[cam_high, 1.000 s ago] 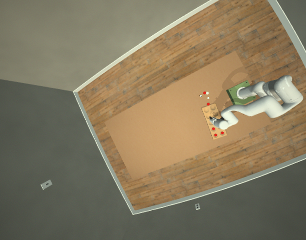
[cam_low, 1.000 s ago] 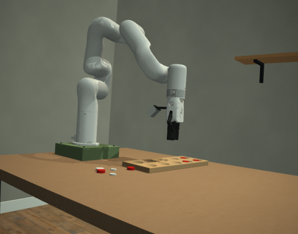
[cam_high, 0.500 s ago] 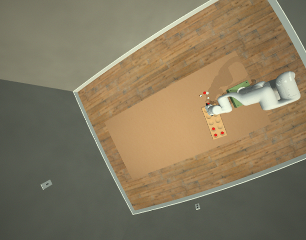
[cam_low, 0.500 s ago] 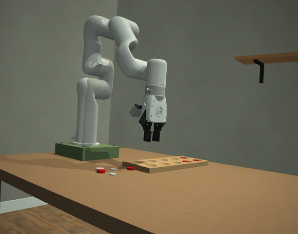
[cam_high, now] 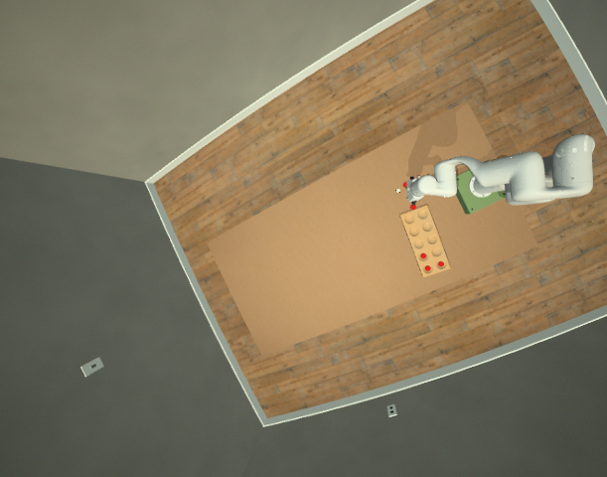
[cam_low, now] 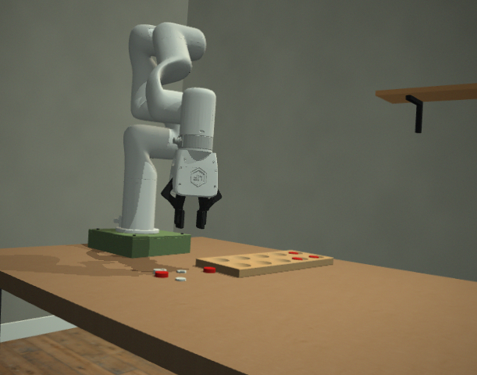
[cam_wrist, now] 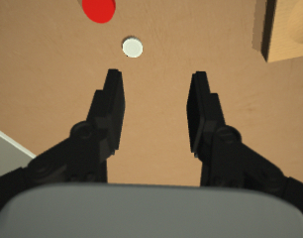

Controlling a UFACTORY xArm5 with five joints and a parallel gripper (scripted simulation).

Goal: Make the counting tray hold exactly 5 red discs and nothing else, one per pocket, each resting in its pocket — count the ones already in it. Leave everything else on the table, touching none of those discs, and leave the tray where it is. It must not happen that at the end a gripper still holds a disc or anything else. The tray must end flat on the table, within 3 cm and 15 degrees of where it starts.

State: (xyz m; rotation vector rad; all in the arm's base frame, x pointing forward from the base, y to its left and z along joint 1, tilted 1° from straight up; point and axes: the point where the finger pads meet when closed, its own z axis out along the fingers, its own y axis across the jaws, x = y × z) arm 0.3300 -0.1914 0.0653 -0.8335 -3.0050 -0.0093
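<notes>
The tan tray (cam_high: pixel 425 240) (cam_low: pixel 286 267) (cam_wrist: pixel 282 45) lies flat, with three red discs in pockets at its far end: one disc (cam_high: pixel 422 255) (cam_low: pixel 297 258), a second disc (cam_high: pixel 427 268) and a third disc (cam_high: pixel 441 263). A loose red disc (cam_high: pixel 413 207) (cam_low: pixel 209 269) lies beside the tray's near short side. Another red disc (cam_high: pixel 404 184) (cam_low: pixel 161 274) (cam_wrist: pixel 99 9) lies farther off. My gripper (cam_low: pixel 190 225) (cam_wrist: pixel 155 88) is partly open and empty, above the table beside these loose discs.
A small white disc (cam_high: pixel 397 190) (cam_low: pixel 180 279) (cam_wrist: pixel 132 47) lies near the farther red disc. A second small white disc (cam_low: pixel 181 271) lies behind it. A larger white disc (cam_low: pixel 159 270) is partly hidden behind the red one. The green base (cam_high: pixel 467 204) (cam_low: pixel 161 244) carries the arm.
</notes>
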